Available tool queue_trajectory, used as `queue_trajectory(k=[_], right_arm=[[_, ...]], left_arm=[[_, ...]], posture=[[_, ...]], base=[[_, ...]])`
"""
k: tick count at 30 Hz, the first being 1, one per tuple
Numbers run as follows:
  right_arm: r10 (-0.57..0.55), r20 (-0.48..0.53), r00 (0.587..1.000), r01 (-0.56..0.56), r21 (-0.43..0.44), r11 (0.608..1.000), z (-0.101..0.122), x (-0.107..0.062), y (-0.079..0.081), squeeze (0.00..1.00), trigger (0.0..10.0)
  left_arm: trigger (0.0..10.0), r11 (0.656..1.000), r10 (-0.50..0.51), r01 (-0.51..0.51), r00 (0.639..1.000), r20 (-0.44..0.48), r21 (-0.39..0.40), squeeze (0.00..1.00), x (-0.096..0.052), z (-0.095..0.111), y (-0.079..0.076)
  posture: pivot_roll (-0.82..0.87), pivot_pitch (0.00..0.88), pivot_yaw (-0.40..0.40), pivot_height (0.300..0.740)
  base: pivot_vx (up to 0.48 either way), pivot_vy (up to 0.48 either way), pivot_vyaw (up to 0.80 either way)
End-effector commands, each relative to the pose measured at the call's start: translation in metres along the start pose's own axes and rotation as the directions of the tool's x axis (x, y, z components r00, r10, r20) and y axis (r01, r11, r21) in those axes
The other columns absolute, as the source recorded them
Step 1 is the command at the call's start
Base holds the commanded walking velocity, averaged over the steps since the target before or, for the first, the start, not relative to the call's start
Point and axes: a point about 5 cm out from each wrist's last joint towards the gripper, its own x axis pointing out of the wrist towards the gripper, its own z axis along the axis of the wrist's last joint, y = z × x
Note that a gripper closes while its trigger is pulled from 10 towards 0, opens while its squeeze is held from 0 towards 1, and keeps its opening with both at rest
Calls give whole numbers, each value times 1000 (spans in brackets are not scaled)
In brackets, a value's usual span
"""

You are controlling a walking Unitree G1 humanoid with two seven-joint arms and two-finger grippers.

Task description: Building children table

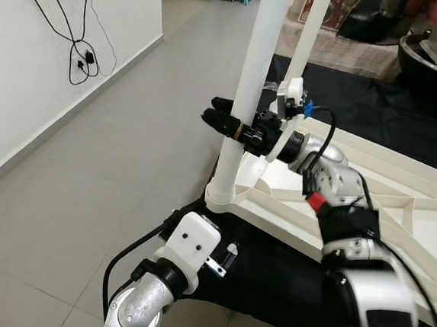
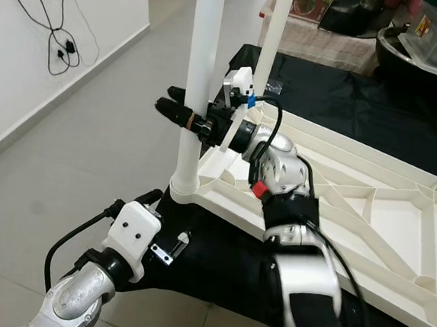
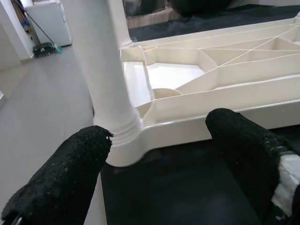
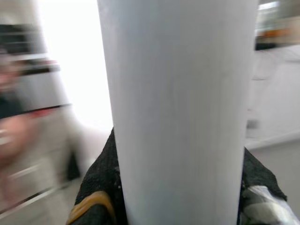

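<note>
Right pincer (image 1: 224,118) clamped on upright white plastic table leg (image 1: 246,97), long axis vertical, seated in upturned tabletop's corner socket (image 1: 222,196). Left pincer (image 3: 159,164) apart, just below socket.

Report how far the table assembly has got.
Done: two white legs stand in the upturned tabletop, the far leg in its far corner. In hand: the right tool clamps the near leg above its corner socket. The left tool waits open. Left: remaining legs, apparently.
</note>
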Motion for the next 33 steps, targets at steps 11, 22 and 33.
queue_trajectory(k=[11,22,33], right_arm=[[-918,-94,386,905,-155,397,-23,-70,-46,0,0],[-904,-60,424,905,3,425,-20,-41,-13,1000,10000],[-544,64,837,536,108,837,4,-19,-15,0,10000]], left_arm=[[10000,1000,-21,21,1000,2,-1,0,1,-2,-3],[10000,1000,-15,15,1000,0,0,0,1,-2,-2],[10000,1000,-8,8,1000,-2,-2,0,0,-2,-1]], posture=[[137,93,-72,740],[135,106,-72,740],[136,110,-76,740]], base=[[0,0,0],[0,0,0],[0,0,0]])
